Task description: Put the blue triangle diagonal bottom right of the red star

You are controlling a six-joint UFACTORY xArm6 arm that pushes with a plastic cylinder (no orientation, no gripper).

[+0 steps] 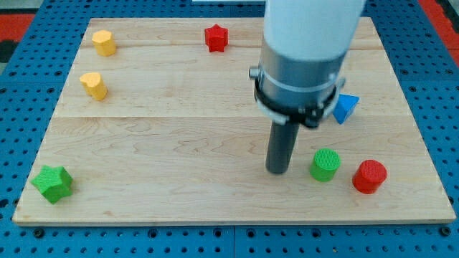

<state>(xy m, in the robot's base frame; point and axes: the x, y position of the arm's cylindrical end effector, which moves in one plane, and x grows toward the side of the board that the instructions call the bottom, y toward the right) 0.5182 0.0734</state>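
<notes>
Midway through a tabletop sorting run, my tip (277,170) rests on the wooden table (179,150), just to the view's left of the green cylinder (325,164), which serves as the landmark. No fingers exist on this arm; it ends in a plain dark rod, gripping nothing. The blue triangle (346,108) lies above the green cylinder and slightly to its right, partly hidden behind the arm's grey collar, apart from my tip. The red cylinder (369,176) sits just right of the green cylinder. The red star (216,37) stands far to the cylinder's upper left, near the table's top edge. Two yellow blocks (104,42) (93,85) lie farther left still, and the green star (53,183) sits far left of the cylinder, near the bottom corner.
</notes>
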